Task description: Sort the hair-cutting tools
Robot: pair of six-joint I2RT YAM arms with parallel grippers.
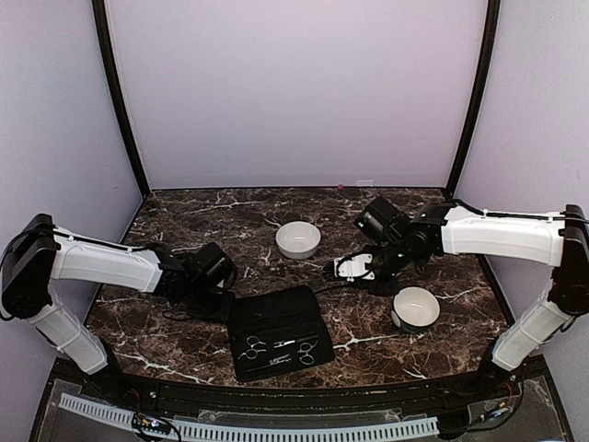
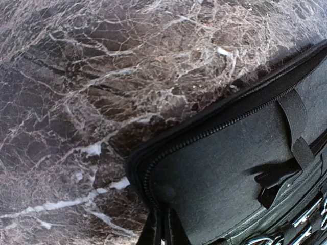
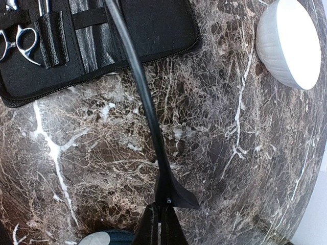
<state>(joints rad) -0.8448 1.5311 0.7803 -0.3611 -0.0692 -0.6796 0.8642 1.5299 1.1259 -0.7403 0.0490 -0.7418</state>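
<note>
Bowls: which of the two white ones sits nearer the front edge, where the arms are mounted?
The right-hand bowl, beside the right arm and level with the black case. The other bowl sits farther back, mid-table.

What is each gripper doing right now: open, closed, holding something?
Left gripper: closed at the black case edge; a grip on it cannot be told.
Right gripper: closed on a slim black folding razor.

Scissors in case, razor in pincer
</note>
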